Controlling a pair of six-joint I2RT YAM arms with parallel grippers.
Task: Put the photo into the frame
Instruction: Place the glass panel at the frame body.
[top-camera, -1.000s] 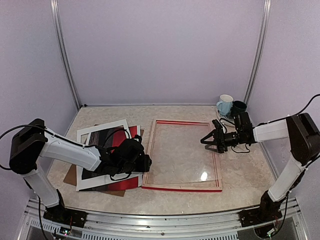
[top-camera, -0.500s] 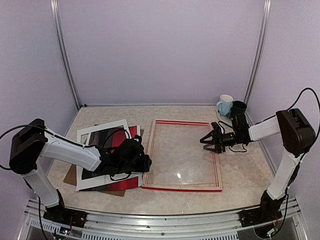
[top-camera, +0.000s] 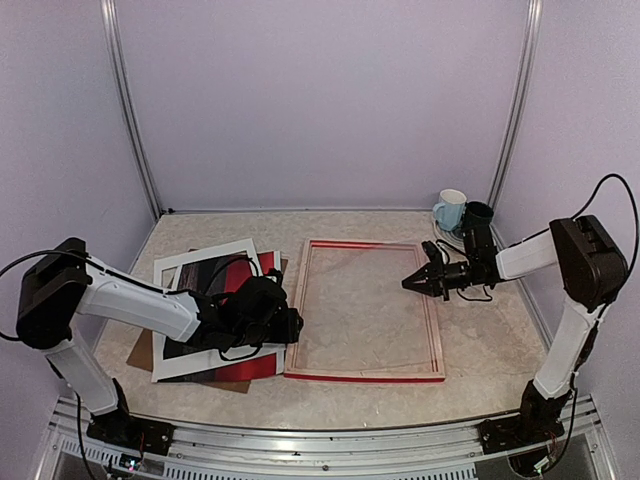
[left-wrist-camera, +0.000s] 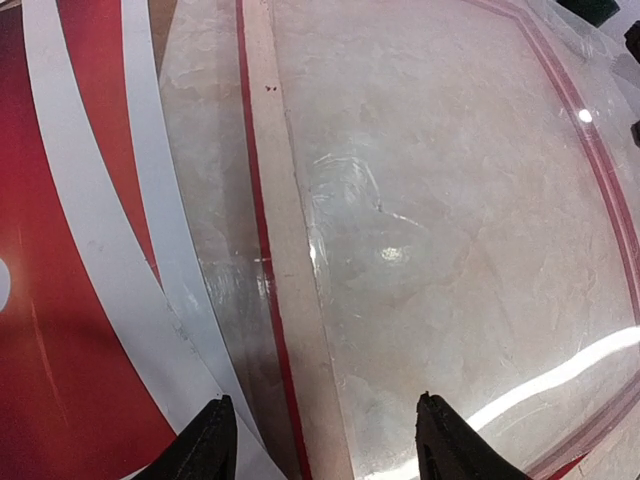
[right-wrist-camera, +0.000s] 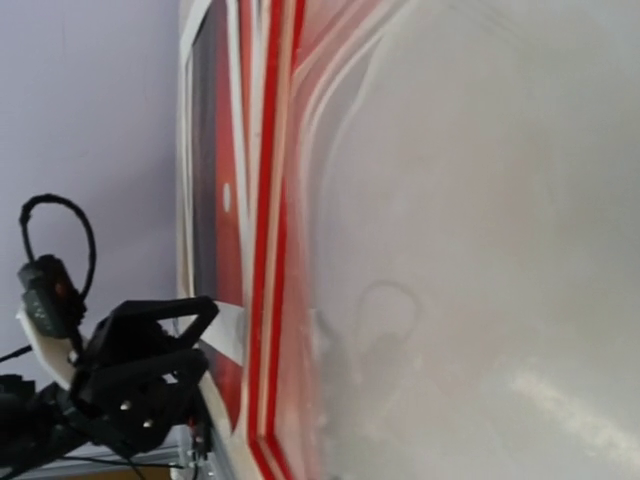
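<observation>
At the left rail of the frame (left-wrist-camera: 275, 300), my left gripper (left-wrist-camera: 325, 445) hangs low with its fingers (left-wrist-camera: 210, 445) spread wide. One finger sits on either side of the pale rail and neither pinches it. Past the fingertips, the wrist view shows the clear pane (left-wrist-camera: 450, 200) lying inside the frame, with glare streaks across it and the marbled table (top-camera: 490, 350) showing through.

Just to the left of that rail is the photo (left-wrist-camera: 70, 350), flat on the table beside the frame. Its red sky is partly covered by the white mat (left-wrist-camera: 150, 250) lying over it. From above, the photo and mat rest askew on a brown backing board (top-camera: 143, 350), and my left arm reaches across them.

On the far side, my right gripper (top-camera: 410, 284) is pressed together, its tip at the inner edge of the frame's right rail. It may be nipping the edge of the pane or only touching it; the overhead view is too small to tell, and the right wrist view is blurred.

Behind that arm, a light blue mug (top-camera: 450, 210) and a dark mug (top-camera: 478, 216) stand together at the back right corner.
</observation>
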